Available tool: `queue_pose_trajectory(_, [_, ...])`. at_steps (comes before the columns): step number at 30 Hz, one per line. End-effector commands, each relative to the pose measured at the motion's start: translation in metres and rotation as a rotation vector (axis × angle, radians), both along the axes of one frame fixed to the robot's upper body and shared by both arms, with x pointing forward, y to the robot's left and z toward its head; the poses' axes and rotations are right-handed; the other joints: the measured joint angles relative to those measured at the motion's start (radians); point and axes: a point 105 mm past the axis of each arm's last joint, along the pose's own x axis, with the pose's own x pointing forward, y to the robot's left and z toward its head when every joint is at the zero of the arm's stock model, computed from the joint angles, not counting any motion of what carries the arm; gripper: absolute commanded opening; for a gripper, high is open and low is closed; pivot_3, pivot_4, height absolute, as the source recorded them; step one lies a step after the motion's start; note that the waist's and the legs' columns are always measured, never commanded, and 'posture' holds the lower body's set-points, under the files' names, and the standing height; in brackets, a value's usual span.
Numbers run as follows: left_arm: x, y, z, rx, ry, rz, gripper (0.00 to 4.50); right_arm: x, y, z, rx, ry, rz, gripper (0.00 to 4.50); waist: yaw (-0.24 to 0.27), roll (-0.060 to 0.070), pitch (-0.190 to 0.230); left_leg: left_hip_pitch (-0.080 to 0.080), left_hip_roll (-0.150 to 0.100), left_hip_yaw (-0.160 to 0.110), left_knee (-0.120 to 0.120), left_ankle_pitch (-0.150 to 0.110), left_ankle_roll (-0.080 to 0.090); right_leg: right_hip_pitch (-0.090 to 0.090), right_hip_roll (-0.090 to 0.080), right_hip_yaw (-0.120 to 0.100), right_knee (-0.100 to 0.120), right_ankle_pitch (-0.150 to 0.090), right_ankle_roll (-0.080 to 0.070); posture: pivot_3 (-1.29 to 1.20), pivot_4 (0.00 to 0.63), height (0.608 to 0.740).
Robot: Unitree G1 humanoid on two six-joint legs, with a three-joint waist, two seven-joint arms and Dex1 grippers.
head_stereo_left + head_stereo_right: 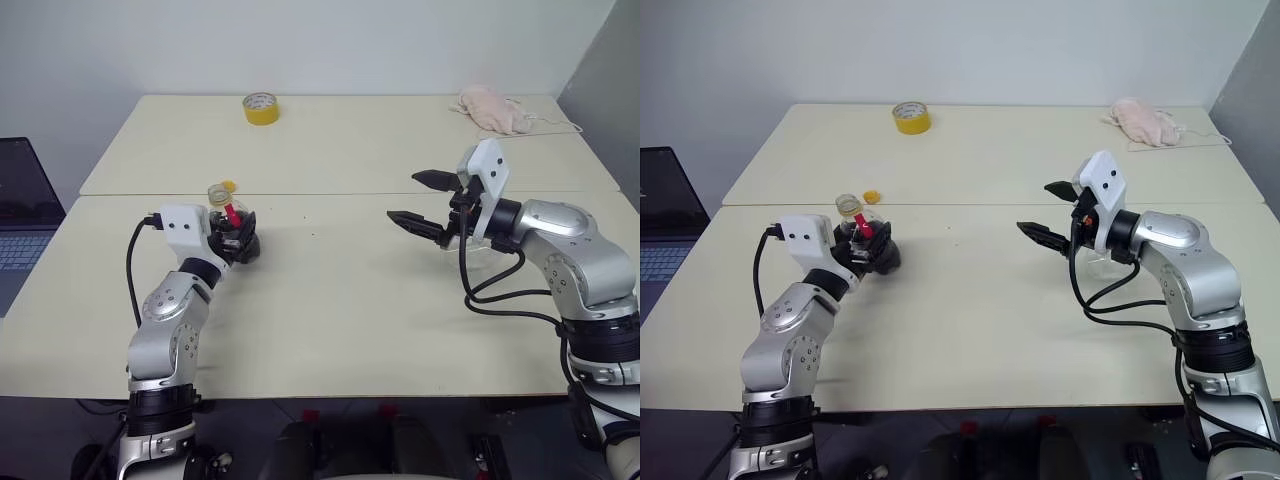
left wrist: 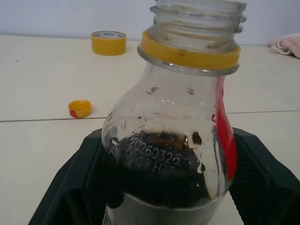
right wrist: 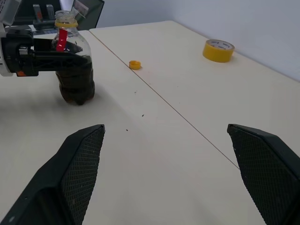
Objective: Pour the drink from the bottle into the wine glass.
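Observation:
The bottle [image 1: 232, 228] stands upright on the table at the left, uncapped, with a yellow neck ring, a red label strip and the dark drink [image 2: 159, 178] in its lower body. My left gripper [image 1: 238, 240] is shut on the bottle, one black finger on each side of its body, as the right wrist view shows [image 3: 70, 56]. My right gripper [image 1: 403, 197] hovers open above the table at the right, pointing toward the bottle with nothing between its fingers. The wine glass [image 1: 1102, 262] is mostly hidden behind my right hand; only a bit of clear glass shows.
The bottle's small yellow cap [image 1: 228, 186] lies on the table just beyond the bottle. A yellow tape roll [image 1: 261, 108] sits at the far edge, and a pink cloth [image 1: 495, 108] lies at the far right. A laptop [image 1: 20, 220] stands off the table's left side.

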Motion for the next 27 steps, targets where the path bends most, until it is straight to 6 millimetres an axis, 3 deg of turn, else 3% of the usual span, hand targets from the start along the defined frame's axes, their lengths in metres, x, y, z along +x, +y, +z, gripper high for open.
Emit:
queue_pose_trajectory(1, [-0.001, 0.007, 0.009, 0.013, -0.050, 0.034, 3.32, -0.005, 0.002, 0.011, 0.006, -0.047, 0.011, 4.50, 0.000, 0.000, 0.000, 0.000, 0.000, 0.000, 0.000, 0.000, 0.000, 0.000, 0.000, 0.000, 0.000, 0.000, 0.000, 0.00, 0.150, 0.740])
queue_pose_trajectory(12, [0.029, 0.021, 0.029, -0.001, -0.133, 0.093, 3.32, -0.004, 0.005, 0.009, 0.010, -0.046, 0.010, 4.50, 0.000, 0.000, 0.000, -0.001, 0.000, 0.000, 0.001, 0.000, 0.000, 0.000, 0.000, -0.001, 0.000, 0.000, 0.000, 0.00, 0.150, 0.740])
queue_pose_trajectory(18, [0.053, 0.015, 0.028, -0.036, -0.140, 0.077, 3.32, -0.005, 0.005, 0.007, 0.006, -0.044, 0.001, 4.50, 0.000, 0.000, 0.000, -0.001, 0.000, -0.001, 0.001, 0.000, 0.000, 0.000, 0.000, -0.001, 0.000, 0.000, 0.000, 0.00, 0.150, 0.740])
queue_pose_trajectory(27, [0.069, 0.013, 0.024, -0.063, -0.128, 0.061, 3.32, -0.005, 0.003, 0.006, 0.004, -0.043, -0.015, 4.50, 0.000, 0.000, 0.000, -0.001, -0.001, -0.001, 0.001, 0.000, 0.000, 0.000, 0.000, -0.002, 0.001, 0.000, 0.000, 0.00, 0.150, 0.740])
